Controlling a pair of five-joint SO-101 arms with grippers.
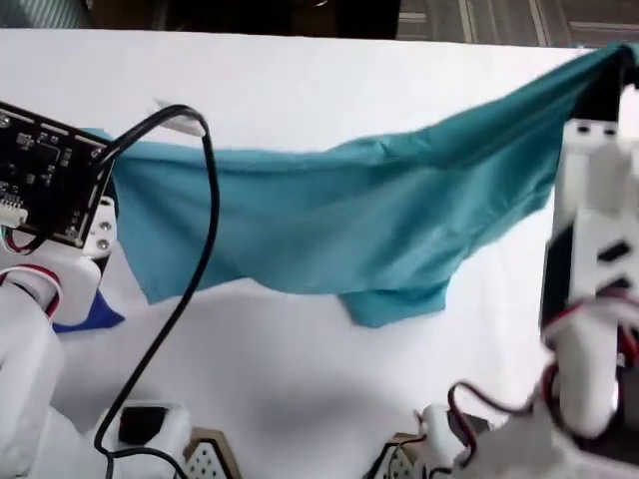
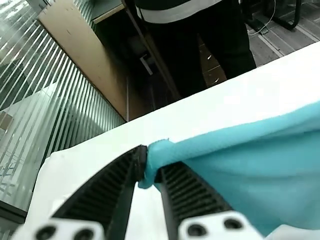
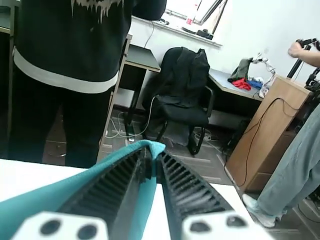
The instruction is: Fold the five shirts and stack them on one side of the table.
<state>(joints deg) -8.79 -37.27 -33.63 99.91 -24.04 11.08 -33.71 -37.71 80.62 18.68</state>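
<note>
- Left gripper has its two jaws squeezed together on one corner of the teal shirt.
- Right gripper is pinched shut on another bit of the same shirt's edge.
- The shirt hangs in the air between the two arms, like washing on a line. It runs from near the left edge of the table up to the far right corner.
- The right end is higher than the left end, so the top edge slopes.
- The bottom of the shirt sags down over the middle of the table. I cannot tell if it touches.
- I think the step now is to spread the shirt flat so it can be folded.
- To do it well, both pinches should be tight and the shirt pulled smooth. The two ends should come level, then go down together so no wrinkles form.
- A small bit of dark blue cloth peeks out by the left edge. It may be another shirt, but I cannot be sure.
- A black cable loops in front of the shirt.
- Counting: one teal shirt, one blue bit, two grippers.
</note>
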